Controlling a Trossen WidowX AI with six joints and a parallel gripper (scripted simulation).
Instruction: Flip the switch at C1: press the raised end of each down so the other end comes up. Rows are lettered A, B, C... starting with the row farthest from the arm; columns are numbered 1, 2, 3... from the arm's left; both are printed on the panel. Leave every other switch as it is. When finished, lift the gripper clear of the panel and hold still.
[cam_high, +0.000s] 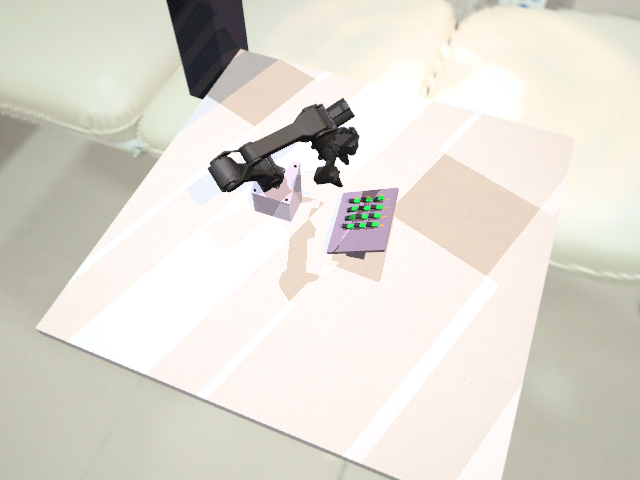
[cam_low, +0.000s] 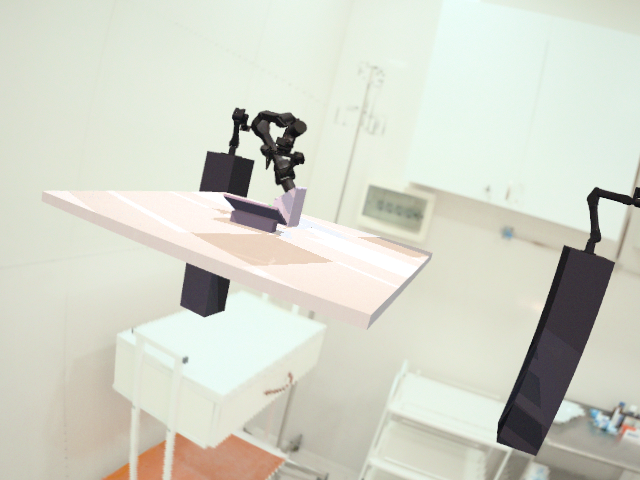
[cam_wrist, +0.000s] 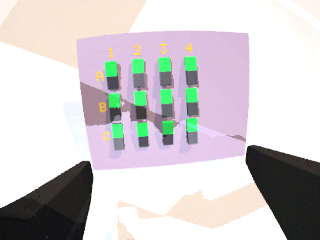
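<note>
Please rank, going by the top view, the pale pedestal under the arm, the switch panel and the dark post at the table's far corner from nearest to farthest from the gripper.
1. Pedestal: just beside the open gripper, under the arm's base.
2. Switch panel: on the gripper's other side, a little farther out on the table; close to the pedestal's rank.
3. Dark post: far corner, clearly farthest.

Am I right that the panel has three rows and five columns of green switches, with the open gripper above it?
Not quite: the panel has four columns, numbered 1 to 4, not five. The wrist view shows this. Three rows, A to C, and the open gripper above it are right.
</note>
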